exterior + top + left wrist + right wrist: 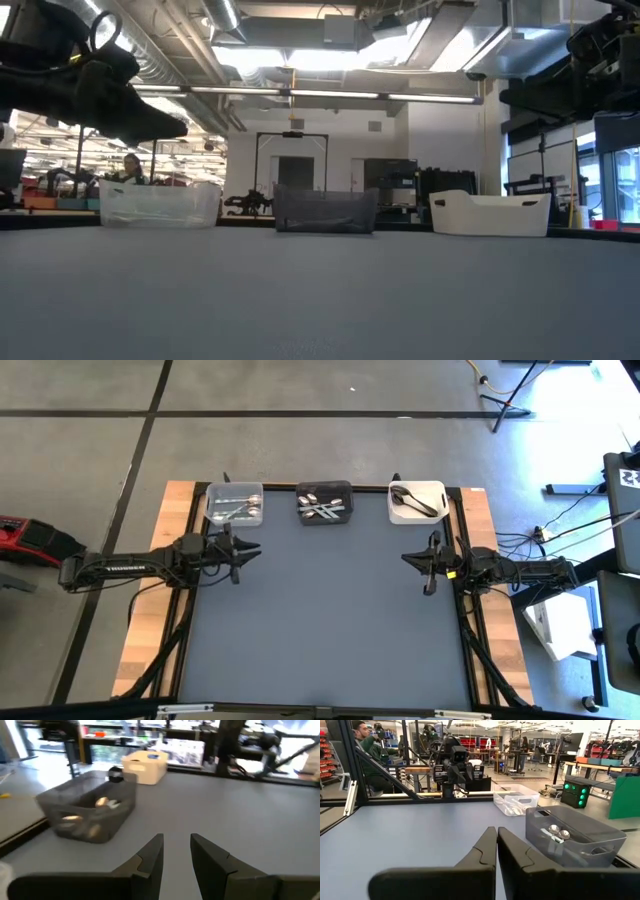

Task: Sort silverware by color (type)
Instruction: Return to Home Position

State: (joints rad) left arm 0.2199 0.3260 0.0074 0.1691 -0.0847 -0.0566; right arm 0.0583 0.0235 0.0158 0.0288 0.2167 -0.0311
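Silverware (324,506) sits binned along the worktop's (320,620) far edge, in the clear bin (212,503), black bin (300,488) and white bin (392,510). Left claw (252,549) hangs slightly parted and empty near the clear bin. Right claw (410,558) is pinched shut and empty. Watch your left retract: a swing could clip that bin and spill it.

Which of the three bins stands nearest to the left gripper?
The clear bin, at the row's left end, just beyond the left gripper. The black bin in the middle and the white bin at the right end lie farther off.
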